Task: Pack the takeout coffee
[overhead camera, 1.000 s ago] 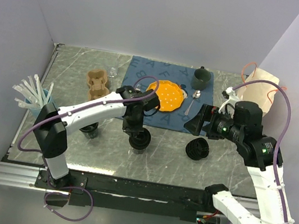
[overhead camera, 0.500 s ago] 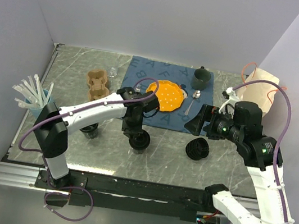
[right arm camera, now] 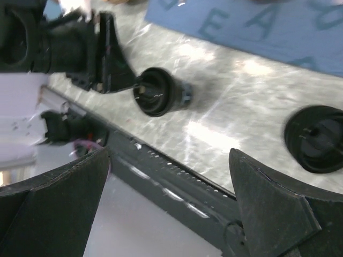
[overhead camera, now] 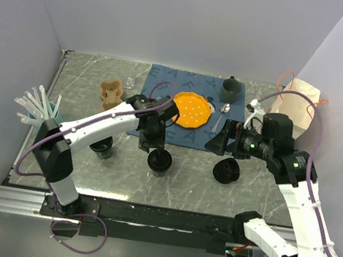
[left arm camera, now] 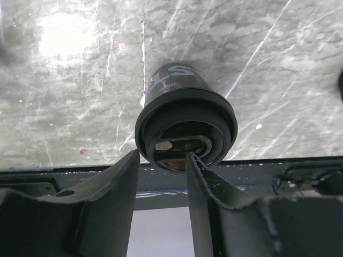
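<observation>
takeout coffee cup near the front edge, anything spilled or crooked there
Nothing stands out. The takeout coffee cup stands upright on the table with its lid on, and no liquid shows around it. A stack of black lids lies nearby.

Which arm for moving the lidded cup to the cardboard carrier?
Left, likely: its tool hangs right over the lidded cup, and the carrier lies on its side. The right tool is farther off.
</observation>
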`<state>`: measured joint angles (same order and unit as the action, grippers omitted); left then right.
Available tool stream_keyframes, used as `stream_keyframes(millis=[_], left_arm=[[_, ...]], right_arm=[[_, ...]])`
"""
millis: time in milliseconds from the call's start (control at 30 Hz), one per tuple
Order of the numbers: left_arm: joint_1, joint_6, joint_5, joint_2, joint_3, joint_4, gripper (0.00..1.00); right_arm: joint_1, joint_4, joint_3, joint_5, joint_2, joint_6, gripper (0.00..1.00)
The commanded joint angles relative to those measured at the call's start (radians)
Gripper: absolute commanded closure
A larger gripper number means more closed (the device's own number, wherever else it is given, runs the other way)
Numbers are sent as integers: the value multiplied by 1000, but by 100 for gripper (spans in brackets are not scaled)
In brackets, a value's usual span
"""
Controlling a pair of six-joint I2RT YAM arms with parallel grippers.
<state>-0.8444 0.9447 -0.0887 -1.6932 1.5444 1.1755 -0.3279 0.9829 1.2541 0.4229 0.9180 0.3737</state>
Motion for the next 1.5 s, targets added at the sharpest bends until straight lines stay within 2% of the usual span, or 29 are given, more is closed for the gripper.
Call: stream_keyframes(millis=[0,133,200,333,667,933,1100,1333,1467], left_arm=[[33,-66,79,133,-111,-157,53],[74,-98,188,237,-259,-350,51],[91,-112,258,300,-345,-472,50],[107,-126,342,368,-470,-600,43],[148,-179,408,414,-638,-720,39],[166,-196,428,481,-653,-748,32],[168,-211,379,503,-619,-708,32],[177,-179,440,520,-736,-899,30],[177,-196,411,491,-725,-893,31]], right_arm=[[-10,-124,-79,196,42,45,2],[-26,-219,-171,300,131,79,15],[-69,-262,-189,309,166,82,17],[-143,-279,-187,287,295,51,19],[-158,-299,-171,264,392,7,24],[-158,-323,-191,280,400,14,25],[-158,-325,-182,266,409,13,26],[-155,-290,-156,228,426,-21,27],[-154,-282,-156,241,438,-33,27]])
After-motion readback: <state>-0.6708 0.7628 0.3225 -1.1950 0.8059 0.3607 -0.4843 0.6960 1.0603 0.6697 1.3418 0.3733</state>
